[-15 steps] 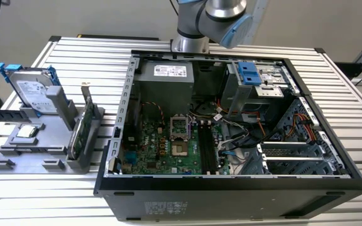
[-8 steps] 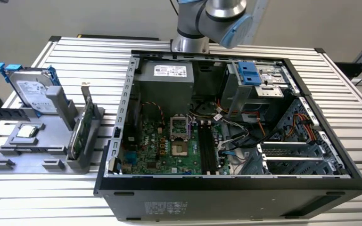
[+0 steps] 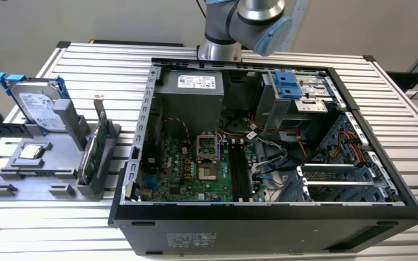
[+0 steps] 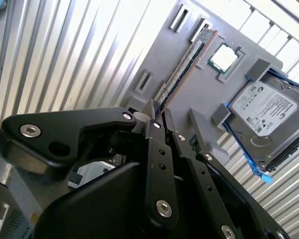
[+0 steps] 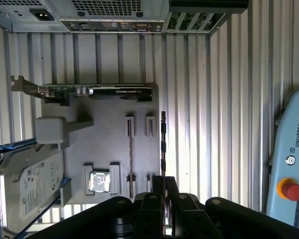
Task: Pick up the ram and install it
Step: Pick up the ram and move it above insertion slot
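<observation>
Jaws pinched shut on the ram, gripper hanging over the slatted table, grey tray with hard drive below.

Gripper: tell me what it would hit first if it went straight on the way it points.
Probably the ram, held on edge in the gray tray: in both wrist views it lies right in line with the gripper. Depth is unclear.

— What sort of place is this?
— A robotics lab or test workshop; a ribbed metal tabletop carries an opened computer case and a grey parts fixture; an industrial arm rises beyond it; a pendant bears a red stop button.
</observation>
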Robot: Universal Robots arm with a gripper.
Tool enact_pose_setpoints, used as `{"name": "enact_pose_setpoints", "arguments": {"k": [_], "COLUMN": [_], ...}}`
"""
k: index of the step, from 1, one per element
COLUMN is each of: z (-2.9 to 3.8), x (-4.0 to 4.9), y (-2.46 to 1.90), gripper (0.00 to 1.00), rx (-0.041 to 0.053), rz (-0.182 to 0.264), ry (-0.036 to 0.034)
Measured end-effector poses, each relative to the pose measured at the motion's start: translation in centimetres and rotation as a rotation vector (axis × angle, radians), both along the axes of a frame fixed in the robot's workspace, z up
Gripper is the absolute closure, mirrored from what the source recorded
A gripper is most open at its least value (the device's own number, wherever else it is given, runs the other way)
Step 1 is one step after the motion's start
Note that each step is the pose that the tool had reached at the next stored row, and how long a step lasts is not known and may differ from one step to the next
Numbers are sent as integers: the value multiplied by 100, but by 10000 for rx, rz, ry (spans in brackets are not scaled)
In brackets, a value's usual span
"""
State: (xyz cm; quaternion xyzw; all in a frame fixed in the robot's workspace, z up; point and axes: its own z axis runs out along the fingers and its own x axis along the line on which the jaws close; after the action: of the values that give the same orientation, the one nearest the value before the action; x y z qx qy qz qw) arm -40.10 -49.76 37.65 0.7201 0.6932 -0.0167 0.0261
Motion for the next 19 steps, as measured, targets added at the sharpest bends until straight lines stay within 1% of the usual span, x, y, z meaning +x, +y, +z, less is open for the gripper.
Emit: {"name": "enact_pose_setpoints", "arguments": {"k": [6, 19], "z": [17, 95], "x": [0, 0], "y": [0, 0], "gripper": [100, 100], "rx": [-1, -1], "rz": [0, 0], "ry": [1, 1]}}
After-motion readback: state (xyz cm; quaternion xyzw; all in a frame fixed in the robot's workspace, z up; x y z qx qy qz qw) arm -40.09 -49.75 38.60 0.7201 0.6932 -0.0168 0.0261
